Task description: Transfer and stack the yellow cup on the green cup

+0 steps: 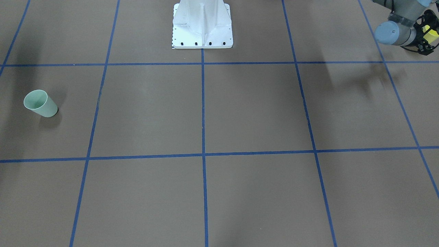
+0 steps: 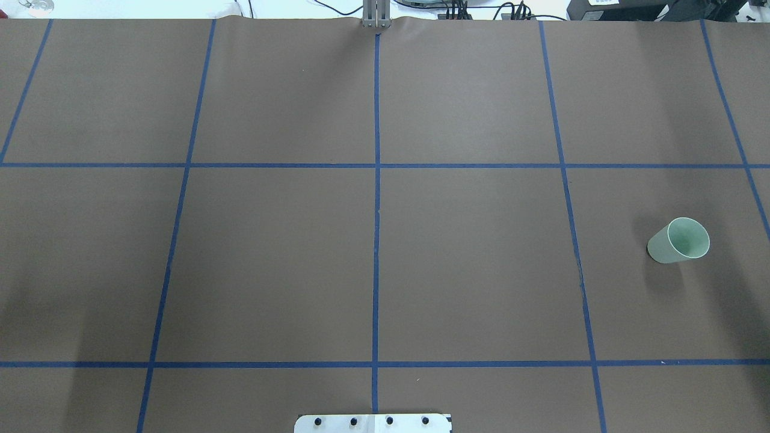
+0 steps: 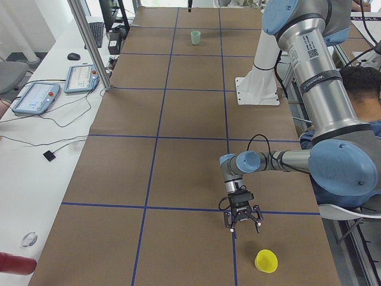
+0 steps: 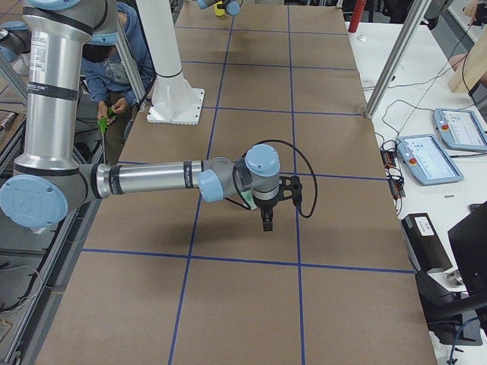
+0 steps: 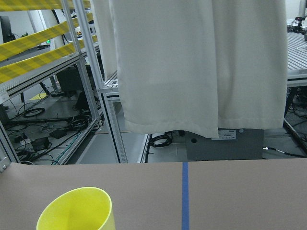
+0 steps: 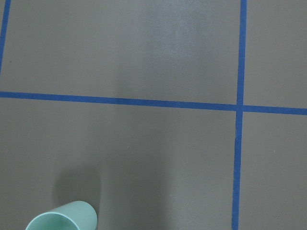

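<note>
The yellow cup (image 3: 266, 260) stands upright on the brown table near the end on my left; it also shows in the front view (image 1: 430, 32) and in the left wrist view (image 5: 76, 211). My left gripper (image 3: 243, 221) hangs above the table a short way from it, fingers spread and empty; it also shows in the front view (image 1: 426, 43). The green cup (image 2: 678, 240) stands upright towards the table's other end (image 1: 40, 103) (image 6: 62, 218). My right gripper (image 4: 266, 223) points down close to it; it is open.
Blue tape lines (image 2: 376, 210) divide the table into squares. The white robot base (image 1: 202, 27) stands at the middle of my edge. A person sits beside the table (image 4: 114, 53). A metal post (image 3: 89, 44) and control pendants (image 3: 36, 98) stand on the side bench.
</note>
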Available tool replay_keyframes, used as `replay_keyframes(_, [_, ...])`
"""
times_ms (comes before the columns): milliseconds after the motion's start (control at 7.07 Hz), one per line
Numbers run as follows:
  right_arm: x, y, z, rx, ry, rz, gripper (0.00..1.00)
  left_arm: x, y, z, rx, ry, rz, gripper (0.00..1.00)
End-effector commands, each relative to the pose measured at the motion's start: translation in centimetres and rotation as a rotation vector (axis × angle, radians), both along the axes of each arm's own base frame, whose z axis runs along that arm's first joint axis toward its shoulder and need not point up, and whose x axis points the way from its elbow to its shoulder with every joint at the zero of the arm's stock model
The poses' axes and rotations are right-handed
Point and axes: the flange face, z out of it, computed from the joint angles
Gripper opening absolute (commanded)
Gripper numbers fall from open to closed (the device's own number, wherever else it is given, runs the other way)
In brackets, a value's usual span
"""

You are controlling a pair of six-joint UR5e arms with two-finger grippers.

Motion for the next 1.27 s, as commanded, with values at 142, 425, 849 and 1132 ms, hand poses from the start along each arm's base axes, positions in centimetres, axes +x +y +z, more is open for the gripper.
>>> replay_keyframes(142, [0.2,1.2,0.9,0.004,0.007,0.002,1.00,0.7,1.4,4.0,-0.011,-0.091,0.003,1.00])
replay_keyframes(425, [0.2,1.2,0.9,0.004,0.005,0.002,1.00,-0.4,2.1,6.1,-0.025,-0.126,0.003,0.99])
replay_keyframes(849, [0.2,1.2,1.0,0.000,0.004,0.002,1.00,-0.1,3.6,8.0,-0.065,-0.123,0.002,0.99])
replay_keyframes(1132, [-0.2,1.1,0.9,-0.004,0.003,-0.001,1.00,-1.0,4.4,9.8,-0.078,-0.152,-0.003,1.00])
